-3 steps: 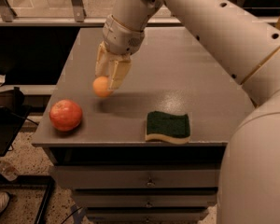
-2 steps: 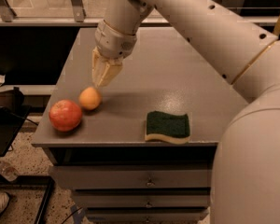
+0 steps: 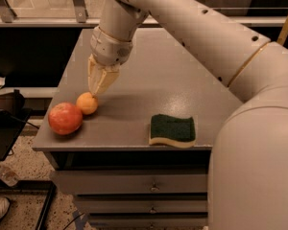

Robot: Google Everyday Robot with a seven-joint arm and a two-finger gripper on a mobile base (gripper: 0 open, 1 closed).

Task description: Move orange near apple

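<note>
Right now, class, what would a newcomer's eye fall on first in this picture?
The big pale robot arm sweeps in from the right, its gripper pointing down just above the orange near the table's left front corner. The orange sits right beside the larger red apple. A green sponge lies alone near the front edge, further right.

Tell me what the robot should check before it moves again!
1. Orange beside apple: ok, they sit side by side.
2. Orange resting on the table: ok.
3. Gripper off the orange: cannot tell; its tip hangs right at the orange's top.
4. Fruits safe from falling: not ok, the apple sits close to the table's edge.
5. Sponge out of the way: ok, it lies apart from both fruits.
</note>
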